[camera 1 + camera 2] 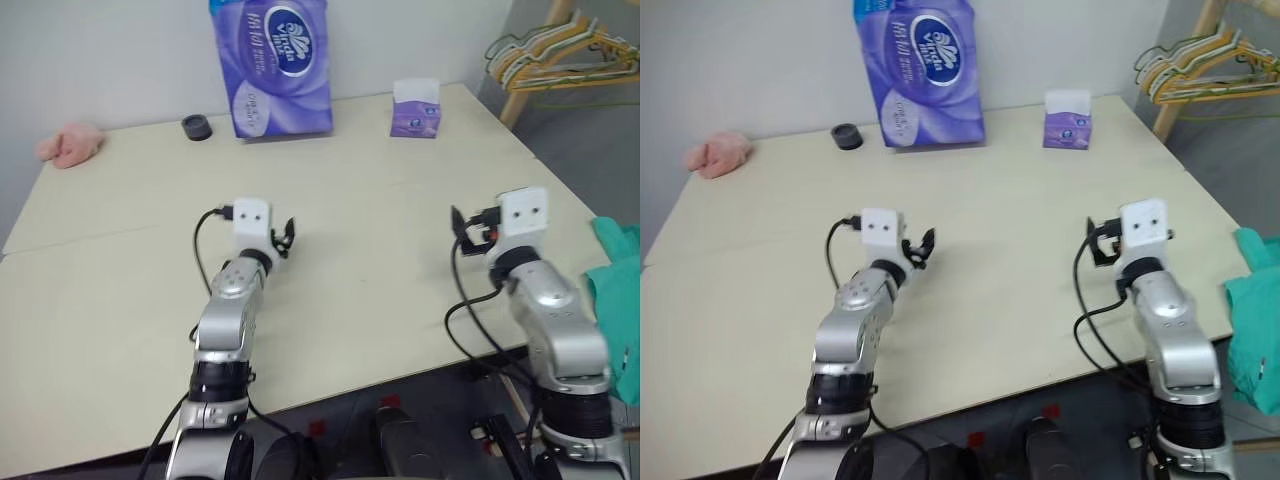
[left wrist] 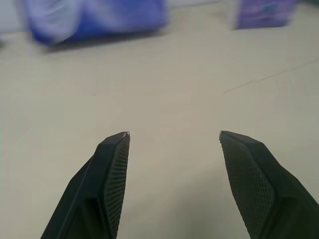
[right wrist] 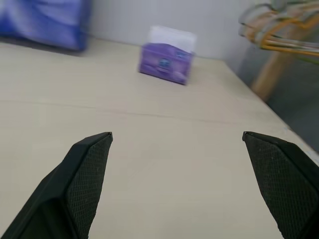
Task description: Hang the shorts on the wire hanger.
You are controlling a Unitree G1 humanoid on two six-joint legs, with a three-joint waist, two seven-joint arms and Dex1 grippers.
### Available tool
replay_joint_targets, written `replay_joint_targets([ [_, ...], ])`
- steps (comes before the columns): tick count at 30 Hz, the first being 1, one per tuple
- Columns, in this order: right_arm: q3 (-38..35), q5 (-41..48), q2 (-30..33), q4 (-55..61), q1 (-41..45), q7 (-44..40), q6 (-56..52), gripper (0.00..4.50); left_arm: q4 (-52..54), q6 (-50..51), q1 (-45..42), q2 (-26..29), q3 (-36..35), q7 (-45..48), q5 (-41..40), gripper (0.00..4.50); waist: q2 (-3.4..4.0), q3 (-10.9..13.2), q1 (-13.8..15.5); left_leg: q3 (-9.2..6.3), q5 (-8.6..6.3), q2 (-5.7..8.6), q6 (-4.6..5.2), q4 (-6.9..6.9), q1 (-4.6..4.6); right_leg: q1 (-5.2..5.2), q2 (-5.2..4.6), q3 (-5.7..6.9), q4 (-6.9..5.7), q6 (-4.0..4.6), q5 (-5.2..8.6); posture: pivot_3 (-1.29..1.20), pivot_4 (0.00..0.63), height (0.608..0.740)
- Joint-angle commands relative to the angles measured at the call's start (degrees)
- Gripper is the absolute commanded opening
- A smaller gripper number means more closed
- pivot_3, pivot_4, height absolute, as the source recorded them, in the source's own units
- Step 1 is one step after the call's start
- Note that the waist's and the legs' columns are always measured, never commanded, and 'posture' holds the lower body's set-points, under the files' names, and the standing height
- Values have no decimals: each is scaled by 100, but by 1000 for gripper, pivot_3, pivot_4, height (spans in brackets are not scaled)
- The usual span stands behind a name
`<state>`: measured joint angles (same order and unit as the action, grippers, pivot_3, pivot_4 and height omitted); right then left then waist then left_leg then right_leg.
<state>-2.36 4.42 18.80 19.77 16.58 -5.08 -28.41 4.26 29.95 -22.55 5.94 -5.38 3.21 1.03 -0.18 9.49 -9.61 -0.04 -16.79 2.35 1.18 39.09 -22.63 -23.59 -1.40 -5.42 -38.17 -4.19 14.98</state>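
The teal-green shorts [image 1: 618,300] hang just past the table's right edge, to the right of my right arm. I cannot single out the wire hanger; a thin green wire [image 1: 585,100] shows under the bunch of coloured hangers at the far right. My left gripper [image 2: 174,135] hovers over the middle of the beige table [image 1: 380,200], open, with nothing between its black fingers [image 2: 112,169]. My right gripper [image 3: 177,135] hovers over the table's right part, wide open and empty, pointing towards the back edge. Both arms reach forward side by side.
At the back of the table stand a tall purple tissue pack [image 1: 272,65], a small purple tissue box [image 1: 415,108] and a black round cap [image 1: 197,127]. A pink cloth lump [image 1: 70,143] lies at the far left. Coloured hangers [image 1: 565,50] hang on a wooden rack.
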Motion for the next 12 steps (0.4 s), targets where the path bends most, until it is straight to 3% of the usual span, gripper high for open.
replay_joint_targets([
  [1, 228, -232, -237, -531, -71, -48, 1256, 4468, 569, -212, 350, -60, -99, -646, 370, 3035, -33, -23, 181, -1, 3, 0, 2, -1, 0, 0, 0, 3, 3, 10, -6, -44, 113, 740],
  [6, 0, 110, -762, -1549, -33, -102, 1993, 4468, 677, -696, 903, -117, -353, -731, 167, 3035, -105, -83, 524, -11, 11, -4, -4, -3, 10, 2, 1, 21, 2, 42, -26, 9, 96, 740],
  [12, -45, 99, -874, -2187, 105, -193, 2347, 4468, 562, -975, 1037, -70, -404, -690, 120, 3035, -121, -100, 800, -24, 51, -4, -12, -4, 10, 5, 3, 45, 3, 88, -61, 49, 100, 740],
])
